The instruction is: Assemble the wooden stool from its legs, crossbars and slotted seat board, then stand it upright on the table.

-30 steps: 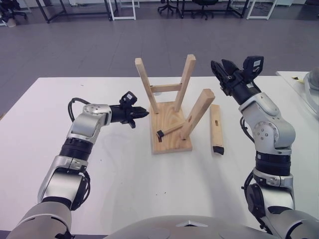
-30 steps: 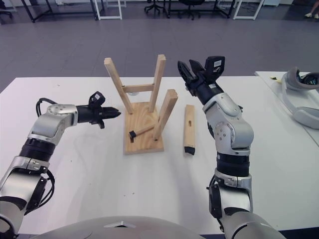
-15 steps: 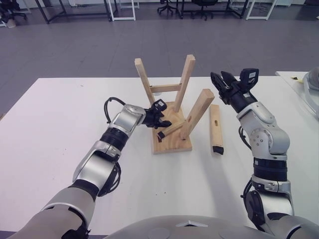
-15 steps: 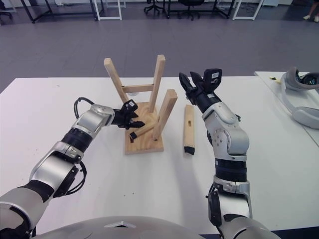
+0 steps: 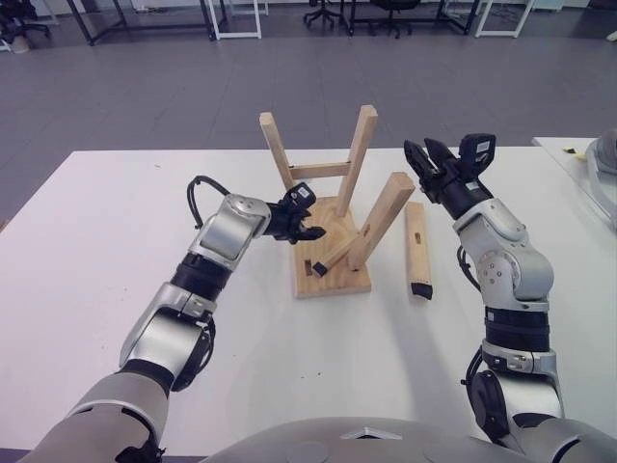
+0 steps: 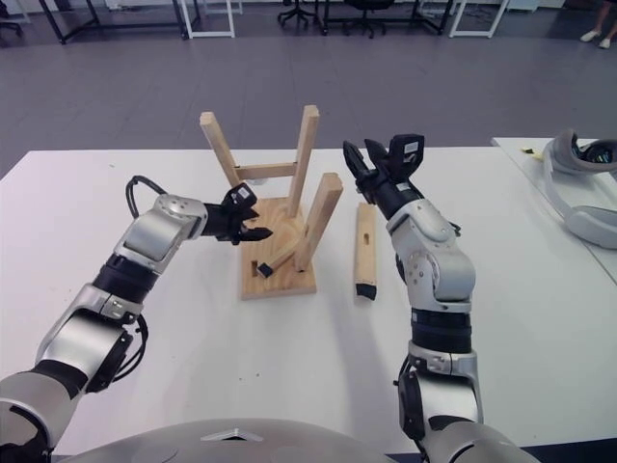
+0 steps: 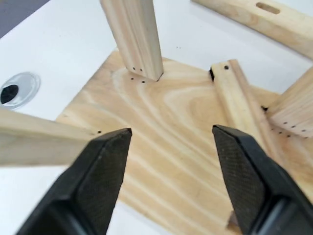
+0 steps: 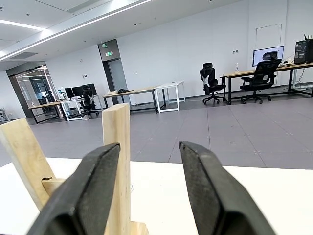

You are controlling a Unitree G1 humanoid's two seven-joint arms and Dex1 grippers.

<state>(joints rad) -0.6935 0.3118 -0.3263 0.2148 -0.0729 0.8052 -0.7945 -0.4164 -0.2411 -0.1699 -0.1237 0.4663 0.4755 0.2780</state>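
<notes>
left gripper (image 7: 171,133) being held spread over the seat board (image 7: 161,164), right gripper (image 5: 420,149) being held spread near the leaning leg (image 5: 383,220)

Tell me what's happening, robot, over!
Left gripper open over seat board. Right gripper open, raised. One leg loose on table. Crossbar lying on board.

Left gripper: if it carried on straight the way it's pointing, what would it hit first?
Most likely the seat board, which lies flat right between the open fingers of the left gripper. The loose crossbar lies off to one side; depth is hard to judge.
</notes>
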